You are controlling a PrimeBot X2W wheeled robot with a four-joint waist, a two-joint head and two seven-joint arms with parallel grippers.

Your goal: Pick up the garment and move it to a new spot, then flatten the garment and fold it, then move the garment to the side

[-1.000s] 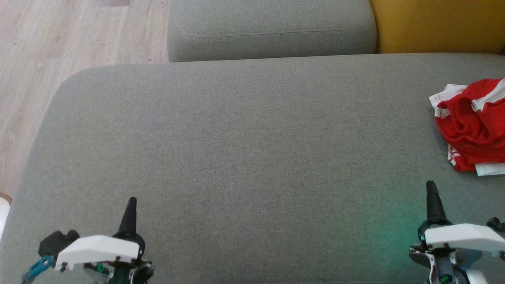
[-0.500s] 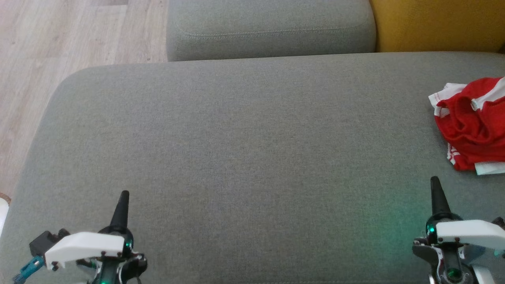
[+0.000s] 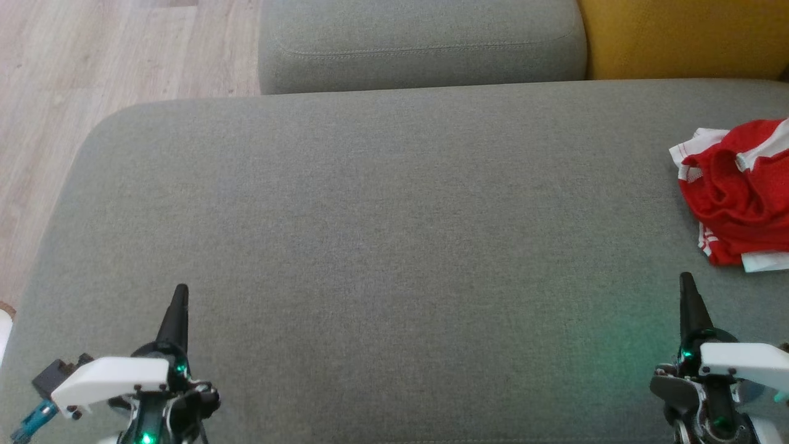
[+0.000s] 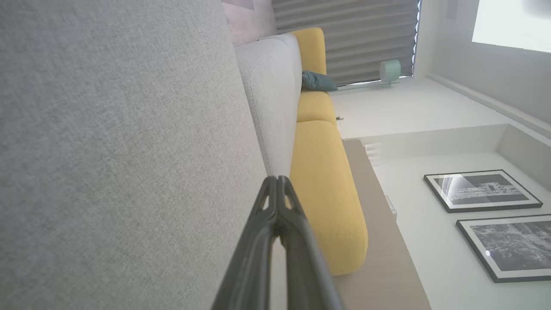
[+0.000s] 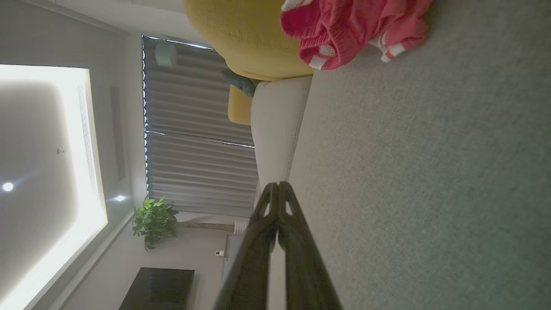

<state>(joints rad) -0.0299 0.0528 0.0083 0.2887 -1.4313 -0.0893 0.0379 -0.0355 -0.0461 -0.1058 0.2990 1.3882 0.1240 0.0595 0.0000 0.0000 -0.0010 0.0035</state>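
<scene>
head view: right gripper (image 3: 688, 290) at lower right, its two dark fingers pressed together to a single point, holding nothing. left gripper (image 3: 177, 299) at lower left, the same: closed and empty. both sit over the grey seat cushion (image 3: 394, 216), fingers pointing toward the sofa back.

outward from the right gripper: the garment (image 3: 733, 197) lies ahead and a little to the right, near but apart, partly cut off by the frame edge. it is red knit with white striped trim, bunched in a loose heap on the seat cushion. the right wrist view has the same heap ahead of the closed fingers, with the yellow cushion (image 3: 684, 37) behind it.

handling, our judgement: light, soft, limp. it will sag and trail once lifted, and its layers may cling to each other. it is neither fragile nor slippery, and the knit should catch well between the fingers. we would take a raised ridge of red cloth or the white hem on the near side, pinching few layers so it opens out when carried. the jaws must open first.

containers: none to note; the garment sits loose on bare upholstery. farther out are the grey back cushion (image 3: 419, 43) and, to the left, the wooden floor (image 3: 92, 61).
</scene>
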